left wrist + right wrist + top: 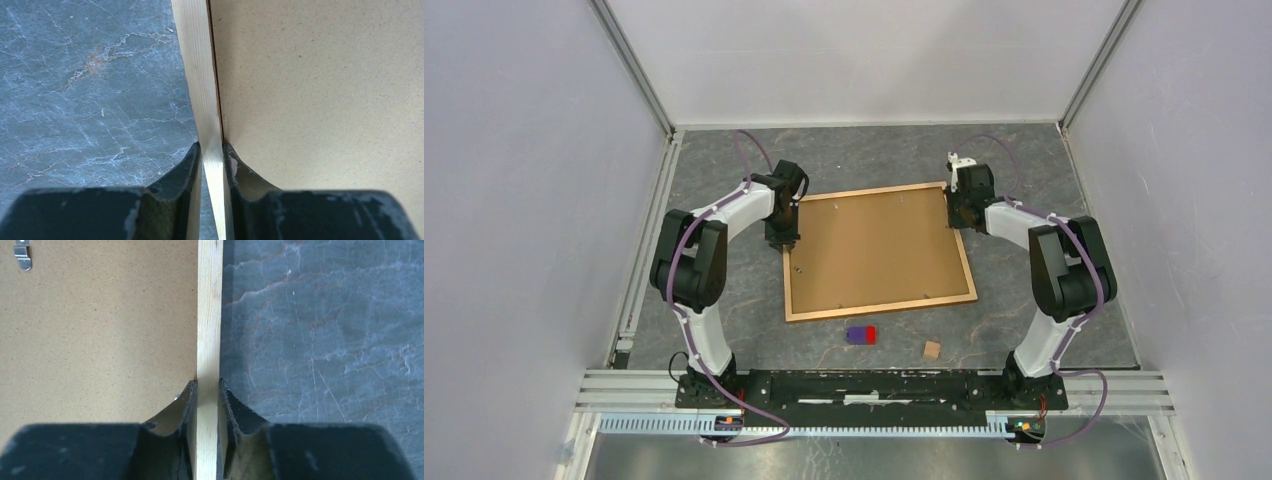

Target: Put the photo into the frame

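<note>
The frame (879,307) lies back side up on the grey marble-patterned table, its light wood moulding around a plain brown backing board (874,245). The photo is hidden. My left gripper (782,240) is shut on the frame's left moulding (197,65), one finger on the table side, the other over the board (320,90); the jaws (212,146) press the wood. My right gripper (959,215) is shut on the right moulding (210,305) near the far right corner, with fingers (207,382) on both sides of the strip.
A small purple-and-red object (861,334) and a small wooden block (932,349) lie on the table between the frame and the arm bases. A metal clip (22,255) sits on the backing board. White walls enclose the table on three sides.
</note>
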Robot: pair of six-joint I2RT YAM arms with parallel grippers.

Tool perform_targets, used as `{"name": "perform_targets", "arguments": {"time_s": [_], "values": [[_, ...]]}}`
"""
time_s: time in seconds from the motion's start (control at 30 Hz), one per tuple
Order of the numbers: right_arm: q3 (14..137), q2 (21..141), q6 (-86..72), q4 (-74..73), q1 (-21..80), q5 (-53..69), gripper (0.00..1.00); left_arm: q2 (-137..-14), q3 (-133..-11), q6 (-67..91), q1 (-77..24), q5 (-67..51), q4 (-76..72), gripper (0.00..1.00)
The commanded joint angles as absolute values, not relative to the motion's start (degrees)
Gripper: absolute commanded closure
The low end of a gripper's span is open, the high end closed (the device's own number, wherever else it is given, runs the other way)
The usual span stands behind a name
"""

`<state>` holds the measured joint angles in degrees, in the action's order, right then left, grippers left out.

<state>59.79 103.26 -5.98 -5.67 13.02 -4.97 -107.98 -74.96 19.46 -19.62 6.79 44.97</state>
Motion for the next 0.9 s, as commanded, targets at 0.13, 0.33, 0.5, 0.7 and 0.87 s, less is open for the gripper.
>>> {"name": "perform_targets", "arguments": {"time_s": [0.13, 0.33, 0.5, 0.7, 0.87], "values": [[56.0, 97.94, -7.34, -4.52, 12.56, -0.16, 0.62, -107.81, -78.21, 20.29, -19.19, 1.17, 44.03, 0.95], [54.52, 98.11, -7.28, -4.55, 10.33, -3.94, 0.56, -105.6, -78.65, 20.95, -15.64, -4.56, 43.42, 0.59], [53.73, 97.25, -6.78, -2.79, 10.27, -6.3, 0.39, -94.16, -73.99, 19.68, -15.03, 1.61, 43.99, 0.2], [54.14, 98.16, -7.2, -2.39, 10.25, -6.24, 0.39, -80.78, -62.48, 34.39, -15.45, -7.26, 48.88, 0.21], [54.05, 98.31, -7.48, -2.73, 10.22, -4.78, 0.39, -69.05, -52.03, 58.14, -19.7, -10.84, 50.61, 0.22]]}}
